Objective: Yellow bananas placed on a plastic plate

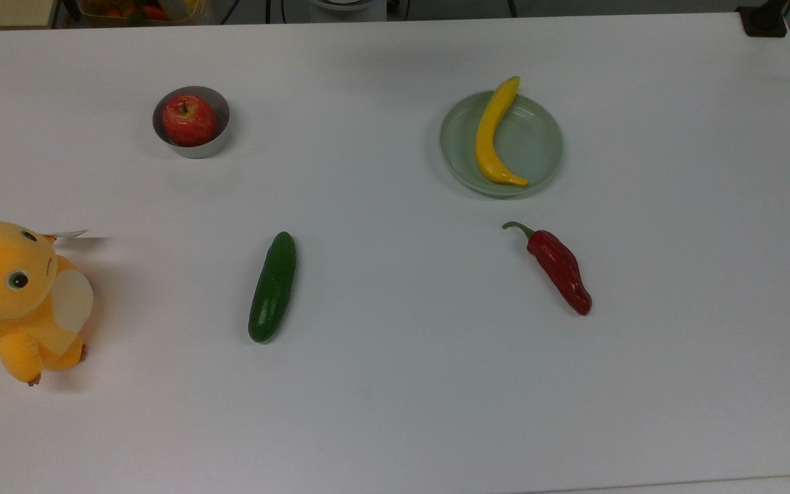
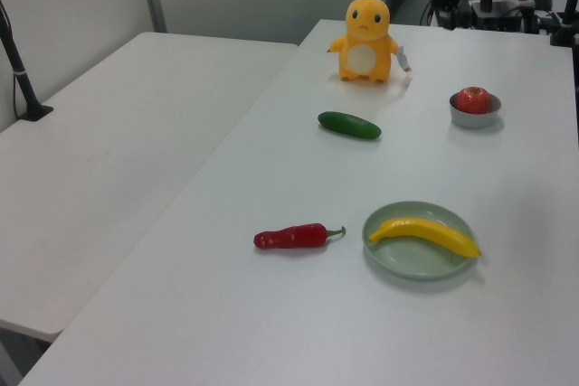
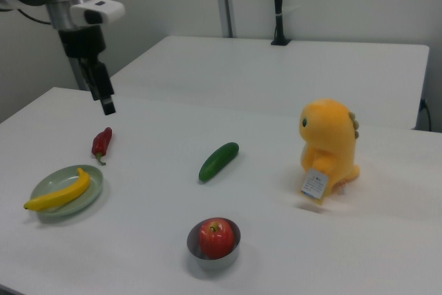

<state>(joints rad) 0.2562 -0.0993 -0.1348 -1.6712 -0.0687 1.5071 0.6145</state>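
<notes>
1. White tabletop (image 1: 395, 412) carries everything; a second pale table stands beside it in the left view and the right view.
2. My gripper (image 3: 107, 105) hangs off the arm in the right view's upper left, lifted clear of the tabletop, pointing down and holding nothing; whether it is parted or closed I cannot tell from this angle; it is well apart from the plate.
3. Orange plush toy (image 1: 18, 295) with a pale belly stands upright at the top view's left edge; a small paper tag sticks out from it.
4. Pale sage-green plastic plate (image 1: 539, 147) sits flat in the top view's upper right, well apart from the steel bowl.
5. Yellow banana (image 1: 487, 134) lies on the plate, curved, glossy and free of my grasp; one pointed end rests inside the near rim, the other pokes just over the far rim in the top view.
6. Dark-green cucumber (image 1: 272, 287) lies on the tabletop between the plush toy and the chili, touching neither.
7. Red chili pepper (image 1: 561, 269) with a green stem lies on the tabletop near the plate but not touching it.
8. Small grey metal bowl (image 1: 220, 140) sits in the top view's upper left.
9. Red apple (image 1: 189, 119) sits inside the bowl, stem up.
</notes>
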